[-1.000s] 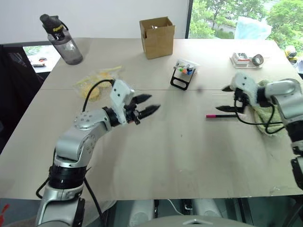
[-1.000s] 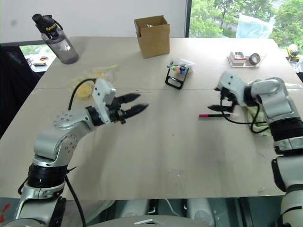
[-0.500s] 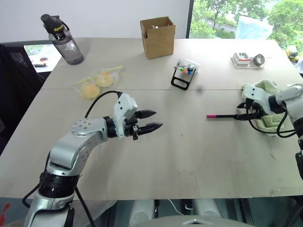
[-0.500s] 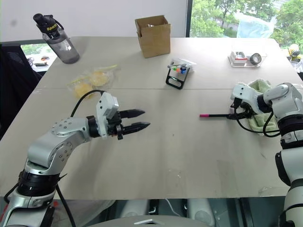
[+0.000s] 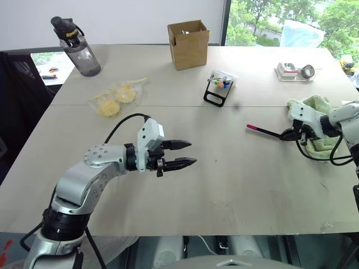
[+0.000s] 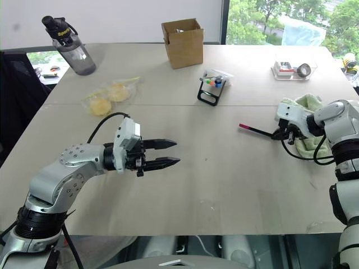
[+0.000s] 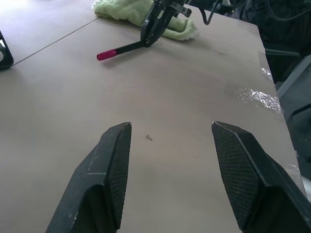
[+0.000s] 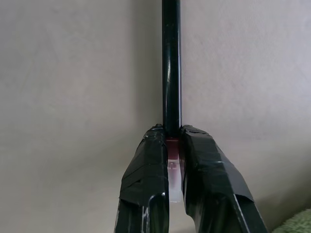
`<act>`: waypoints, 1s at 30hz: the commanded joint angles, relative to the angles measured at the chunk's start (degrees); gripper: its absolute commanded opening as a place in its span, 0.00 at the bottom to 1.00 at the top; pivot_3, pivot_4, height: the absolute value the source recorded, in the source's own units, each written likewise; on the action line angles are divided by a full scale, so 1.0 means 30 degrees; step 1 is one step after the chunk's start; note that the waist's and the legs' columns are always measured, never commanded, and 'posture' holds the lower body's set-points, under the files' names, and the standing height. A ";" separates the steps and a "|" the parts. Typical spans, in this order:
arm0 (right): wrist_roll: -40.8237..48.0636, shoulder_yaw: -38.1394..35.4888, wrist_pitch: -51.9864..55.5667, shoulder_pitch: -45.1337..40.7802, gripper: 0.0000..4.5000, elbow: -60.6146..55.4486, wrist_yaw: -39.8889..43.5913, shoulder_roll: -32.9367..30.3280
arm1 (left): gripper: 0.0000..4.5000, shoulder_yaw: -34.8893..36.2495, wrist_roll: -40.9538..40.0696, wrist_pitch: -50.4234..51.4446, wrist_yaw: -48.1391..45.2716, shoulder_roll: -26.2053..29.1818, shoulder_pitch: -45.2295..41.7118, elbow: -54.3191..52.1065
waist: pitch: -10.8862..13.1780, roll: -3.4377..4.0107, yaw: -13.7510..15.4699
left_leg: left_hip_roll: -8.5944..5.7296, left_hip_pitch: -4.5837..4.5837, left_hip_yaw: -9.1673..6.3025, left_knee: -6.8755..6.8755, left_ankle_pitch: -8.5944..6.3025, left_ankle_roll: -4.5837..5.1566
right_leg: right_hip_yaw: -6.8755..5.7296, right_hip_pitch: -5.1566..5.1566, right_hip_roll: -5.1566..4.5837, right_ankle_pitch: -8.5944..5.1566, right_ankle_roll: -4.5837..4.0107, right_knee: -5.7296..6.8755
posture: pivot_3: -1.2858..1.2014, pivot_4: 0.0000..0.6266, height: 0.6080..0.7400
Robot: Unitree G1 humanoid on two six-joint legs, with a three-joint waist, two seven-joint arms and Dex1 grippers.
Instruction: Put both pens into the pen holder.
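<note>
right tool pinching pen, clear cap end hidden | left tool spread

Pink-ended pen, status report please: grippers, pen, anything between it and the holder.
Right gripper shut on the pen, near its capped end. Left gripper open, empty. Pen holder upright, bare table between them.

Right gripper jaws have closed on pen

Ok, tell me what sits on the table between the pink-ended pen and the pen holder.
Nothing: in the left eye view, bare table runs from the pen, clamped in the right gripper, to the pen holder.
</note>
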 commanded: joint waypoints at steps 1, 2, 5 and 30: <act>0.2073 -0.1519 0.1757 0.0497 0.01 -0.3299 0.1016 -0.0049 | 0.60 0.1725 -0.1943 0.0288 0.2388 -0.2483 -0.0582 0.1083 | 0.0004 0.0006 0.0020 | 0.0000 -0.0005 -0.0001 0.0011 0.0000 0.0001 | 0.0000 0.0001 -0.0002 0.0001 0.0001 0.0007 | 0.52 0.24 0.97; 0.2726 -0.1818 0.2572 0.0830 0.01 -0.4472 0.1157 0.0058 | 0.60 0.2194 -0.2599 0.0533 0.2961 -0.3222 -0.0654 0.1385 | 0.0004 0.0005 -0.0019 | 0.0001 -0.0004 -0.0001 0.0012 0.0000 0.0001 | 0.0000 0.0000 -0.0003 0.0002 0.0003 0.0011 | 0.52 0.24 0.97; 0.5007 -0.2811 0.5752 0.1993 0.01 -0.8568 0.0955 0.0690 | 0.60 0.3018 -0.4426 0.1148 0.4303 -0.5143 -0.0691 0.1776 | 0.0004 0.0005 -0.0086 | 0.0016 0.0001 -0.0011 0.0017 0.0000 0.0001 | -0.0001 0.0000 0.0006 0.0005 0.0007 0.0030 | 0.52 0.24 0.97; 1.2331 -0.3509 1.4496 0.2970 0.31 -1.8980 -0.3803 0.3164 | 0.00 0.2657 -0.6836 0.1109 0.7010 -0.9355 -0.3196 0.2440 | 0.0002 0.0001 0.0360 | -0.0014 -0.0012 -0.0054 0.0036 -0.0006 0.0012 | -0.0024 0.0024 0.0015 0.0016 0.0023 0.0012 | 0.52 0.24 0.97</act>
